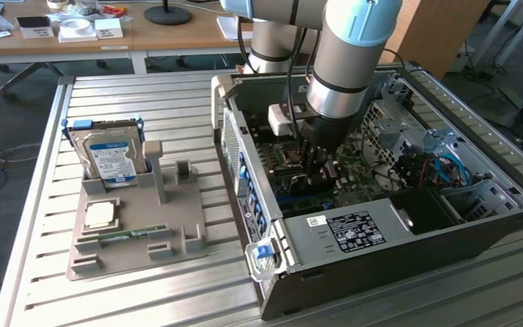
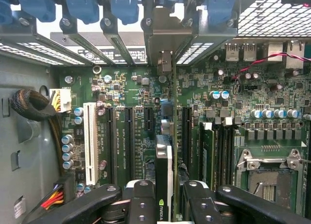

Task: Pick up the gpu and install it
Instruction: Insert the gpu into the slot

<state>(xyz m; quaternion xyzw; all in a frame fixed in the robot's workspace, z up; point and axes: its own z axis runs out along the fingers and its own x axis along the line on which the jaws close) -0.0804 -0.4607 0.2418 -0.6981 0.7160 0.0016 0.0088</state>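
Note:
My gripper [image 1: 321, 167] reaches down into the open PC case [image 1: 243, 136], just over the motherboard [image 1: 289, 163]. In the wrist view the gripper [image 2: 165, 207] is shut on the gpu [image 2: 164, 161], which I see edge-on between the two black fingers [image 2: 141, 204]. The card runs along a dark expansion slot on the green motherboard [image 2: 136, 88]. Its silvery end bracket [image 2: 163, 34] stands at the case's rear wall among the slot covers with blue latches [image 2: 124, 3]. I cannot tell how deep the card sits in the slot.
A white slot [image 2: 90, 141], the seated RAM [image 2: 206, 151] and the CPU socket [image 2: 269, 170] flank the card. Cables [image 2: 29, 105] hang at the case side. Outside the case, a grey holder [image 1: 175, 238] carries a hard drive [image 1: 109, 160], a CPU [image 1: 103, 214] and a RAM stick [image 1: 125, 236].

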